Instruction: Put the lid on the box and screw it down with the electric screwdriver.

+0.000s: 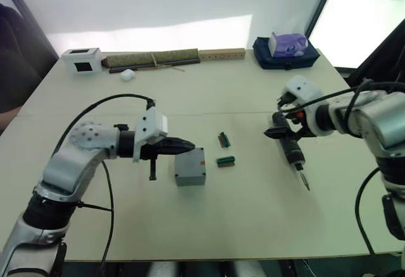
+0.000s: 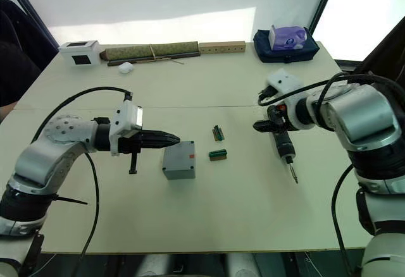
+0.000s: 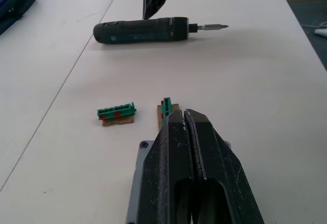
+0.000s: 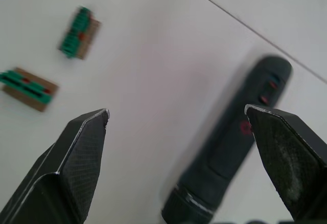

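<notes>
The left hand [image 2: 169, 140] has its two black fingers pressed together with nothing between them; their tips sit low over the top edge of the small square grey metal box [image 2: 179, 161], about midway along its far side — whether they touch it I cannot tell. The box stands on the pale table [image 2: 209, 220] near its middle, with a small red mark on its upper face; the grey lid cannot be told apart from the box. Just beyond the box, toward the right arm, lie two small green circuit pieces [image 3: 117, 112] on brown backing, near each other but apart.

The right hand [image 4: 176, 119] is spread wide, empty, its fingers [image 4: 84, 142] straddling the thick black cylindrical electric screwdriver [image 4: 230, 152] from above without touching it. The screwdriver lies flat on the table, well apart from the box on the robot's right, its thin metal bit [image 1: 304, 180] pointing toward the near edge.

Along the far edge stand a white box with a dark window [image 1: 82, 60], a long rolled olive mat [image 1: 152, 59], a wooden strip with holes [image 1: 221, 54], a small white object [image 1: 127, 74] — and a dark blue fabric bag with a purple tissue pack [image 1: 288, 44] on top.
</notes>
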Controlling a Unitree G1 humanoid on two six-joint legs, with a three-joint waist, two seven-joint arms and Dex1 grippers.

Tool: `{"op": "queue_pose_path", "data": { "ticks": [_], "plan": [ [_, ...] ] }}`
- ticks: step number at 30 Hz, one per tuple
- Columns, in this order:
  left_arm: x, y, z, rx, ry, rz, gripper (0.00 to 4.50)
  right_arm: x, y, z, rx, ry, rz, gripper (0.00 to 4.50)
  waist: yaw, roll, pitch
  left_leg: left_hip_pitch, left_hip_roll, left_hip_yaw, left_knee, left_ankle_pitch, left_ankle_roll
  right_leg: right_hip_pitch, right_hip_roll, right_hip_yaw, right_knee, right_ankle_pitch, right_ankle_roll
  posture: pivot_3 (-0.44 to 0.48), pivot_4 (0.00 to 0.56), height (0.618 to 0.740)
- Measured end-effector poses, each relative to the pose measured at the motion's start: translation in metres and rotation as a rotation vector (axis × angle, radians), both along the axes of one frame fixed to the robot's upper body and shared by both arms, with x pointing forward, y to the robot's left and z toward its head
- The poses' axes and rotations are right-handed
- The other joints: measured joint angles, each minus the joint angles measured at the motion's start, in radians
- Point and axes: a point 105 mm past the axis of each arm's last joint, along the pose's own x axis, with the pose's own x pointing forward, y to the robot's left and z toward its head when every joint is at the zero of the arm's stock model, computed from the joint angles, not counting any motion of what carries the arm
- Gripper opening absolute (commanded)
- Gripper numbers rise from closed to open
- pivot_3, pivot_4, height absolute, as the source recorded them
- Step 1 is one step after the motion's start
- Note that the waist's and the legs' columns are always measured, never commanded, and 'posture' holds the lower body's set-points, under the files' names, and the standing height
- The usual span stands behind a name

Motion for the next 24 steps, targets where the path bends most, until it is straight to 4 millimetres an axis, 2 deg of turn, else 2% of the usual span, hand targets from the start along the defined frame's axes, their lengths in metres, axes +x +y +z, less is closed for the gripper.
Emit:
{"op": "queue_pose_path", "data": {
  "ticks": [3, 12, 21, 24],
  "plan": [
    [0.0, -0.003, -0.002, -0.007, -0.011, -0.013, 0.0, 0.0, -0.021, -0.009, -0.012, 0.099, -0.115, 4.45, 0.0, 0.0, 0.0, 0.0, 0.0, 0.001, 0.0, 0.0, 0.0, 0.0, 0.0, 0.0, 0.0, 0.0, 0.0, 0.0, 0.15, 0.74],
    [-0.001, -0.014, -0.004, -0.037, -0.017, -0.034, 0.0, -0.001, -0.035, -0.039, 0.008, 0.302, -0.208, 4.45, 0.001, 0.0, 0.0, 0.0, 0.0, 0.001, 0.0, 0.0, 0.0, 0.0, 0.0, 0.0, 0.0, 0.0, 0.0, 0.0, 0.15, 0.74],
    [0.001, -0.011, -0.011, -0.033, -0.012, 0.014, 0.0, 0.011, -0.029, -0.067, 0.001, 0.381, -0.228, 4.45, -0.001, 0.0, 0.0, 0.0, 0.0, 0.001, 0.0, 0.0, 0.0, -0.001, 0.001, 0.0, 0.0, 0.0, 0.0, 0.0, 0.15, 0.74],
    [0.002, -0.01, -0.013, -0.032, -0.014, 0.036, 0.0, 0.021, -0.027, -0.069, -0.016, 0.359, -0.226, 3.76, -0.004, 0.0, 0.0, 0.0, 0.0, 0.001, 0.0, 0.0, 0.0, 0.0, 0.001, 0.0, 0.0, 0.0, 0.0, 0.0, 0.15, 0.74]
  ]
}}
